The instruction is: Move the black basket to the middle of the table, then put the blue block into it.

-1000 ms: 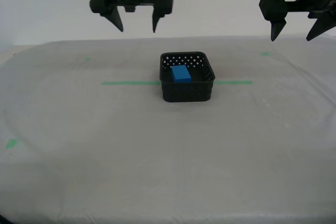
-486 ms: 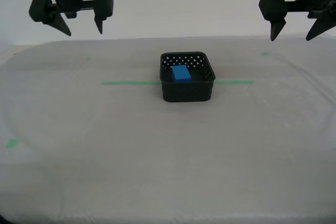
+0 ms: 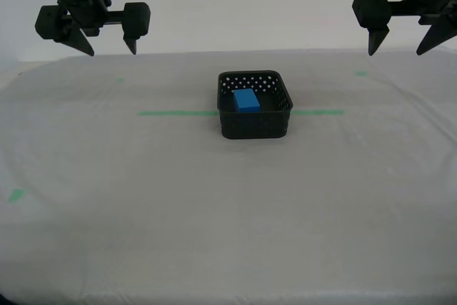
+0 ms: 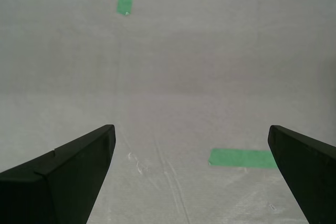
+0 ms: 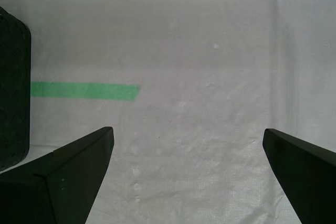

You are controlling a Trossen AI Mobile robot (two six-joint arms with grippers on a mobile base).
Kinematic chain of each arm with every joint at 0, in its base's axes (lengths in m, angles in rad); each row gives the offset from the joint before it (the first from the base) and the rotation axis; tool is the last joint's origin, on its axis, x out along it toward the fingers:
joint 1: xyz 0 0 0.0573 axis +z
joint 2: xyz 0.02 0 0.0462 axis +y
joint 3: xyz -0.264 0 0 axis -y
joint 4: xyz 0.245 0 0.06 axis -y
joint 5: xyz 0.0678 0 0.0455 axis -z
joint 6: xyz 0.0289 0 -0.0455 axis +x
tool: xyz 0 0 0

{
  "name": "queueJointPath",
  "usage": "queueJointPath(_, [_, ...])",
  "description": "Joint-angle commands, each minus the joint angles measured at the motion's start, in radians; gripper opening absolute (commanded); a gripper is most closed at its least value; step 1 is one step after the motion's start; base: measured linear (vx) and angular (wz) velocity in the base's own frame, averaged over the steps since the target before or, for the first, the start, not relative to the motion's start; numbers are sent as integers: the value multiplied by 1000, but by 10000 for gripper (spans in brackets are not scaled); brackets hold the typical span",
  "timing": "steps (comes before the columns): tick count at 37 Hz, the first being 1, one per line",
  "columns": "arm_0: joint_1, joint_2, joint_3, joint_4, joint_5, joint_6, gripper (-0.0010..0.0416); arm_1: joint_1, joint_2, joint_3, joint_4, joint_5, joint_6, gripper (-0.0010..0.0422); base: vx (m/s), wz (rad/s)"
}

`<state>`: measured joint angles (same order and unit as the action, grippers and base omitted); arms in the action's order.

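At the exterior view's left, my second gripper [image 3: 111, 51] hangs above the far edge of the table [image 3: 214, 212], jaws spread wide with nothing between them. At the middle of the table the black basket [image 3: 255, 130] sits on the green tape line [image 3: 171, 113], and the blue block [image 3: 245, 99] lies inside it on the floor. At the exterior view's right, my first gripper [image 3: 396, 51] hovers above the far edge, also spread and empty. Both steps look complete, and I judge that nothing is left to do.
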<state>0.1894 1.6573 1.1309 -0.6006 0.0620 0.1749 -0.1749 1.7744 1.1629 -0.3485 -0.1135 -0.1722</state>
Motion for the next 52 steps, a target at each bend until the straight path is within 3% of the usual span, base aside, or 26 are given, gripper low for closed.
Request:
queueJointPath(1, [0, 0, 1, 2, 3, 0, 398, 0, 0, 0, 1, 1, 4, 400, 0, 0])
queueJointPath(52, [0, 0, 1, 2, 3, 0, 399, -1, 0, 0, 8, 1, 4, 400, 0, 0])
